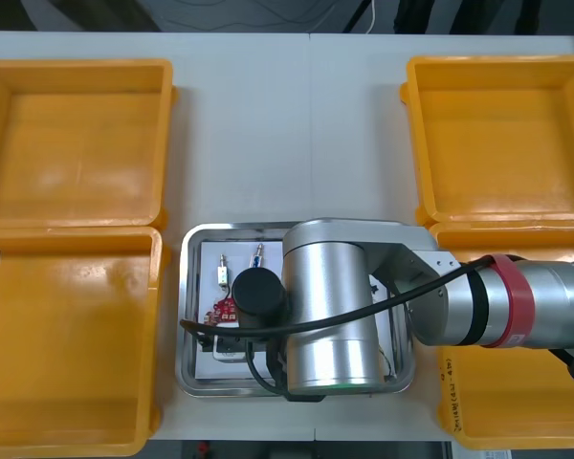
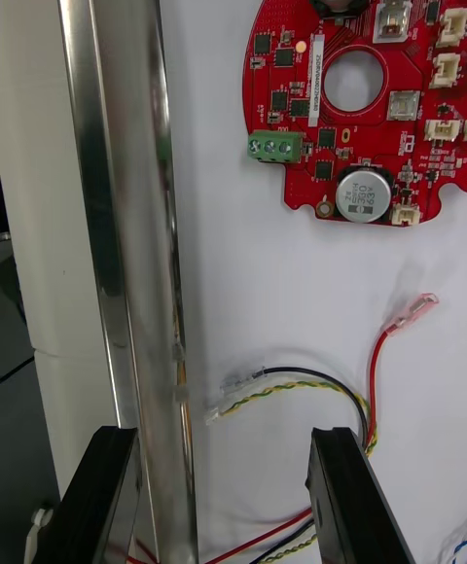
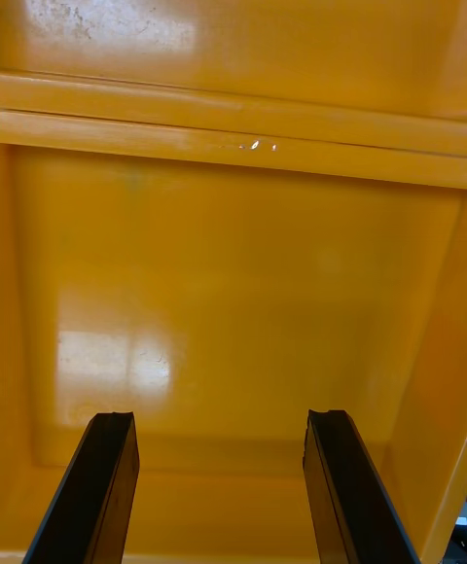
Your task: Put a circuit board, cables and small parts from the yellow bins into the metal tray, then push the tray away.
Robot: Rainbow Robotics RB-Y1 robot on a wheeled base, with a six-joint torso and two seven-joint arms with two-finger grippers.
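We have circuit board (image 2: 355, 88) and cables (image 2: 292, 384) in the metal tray (image 2: 107, 185), push undone: right gripper (image 2: 224, 447) wide astride its rim, left gripper (image 3: 219, 428) wide over a yellow bin (image 3: 233, 263).

Shiny metal tray (image 1: 187, 316), white inside, at table's 6 o'clock between yellow bins (image 1: 72, 134), round red circuit board (image 2: 292, 73) flat at tray's 9 o'clock, small metal parts (image 1: 223, 272) at 11 o'clock, thin red, black and yellow cables (image 2: 292, 386) near board.
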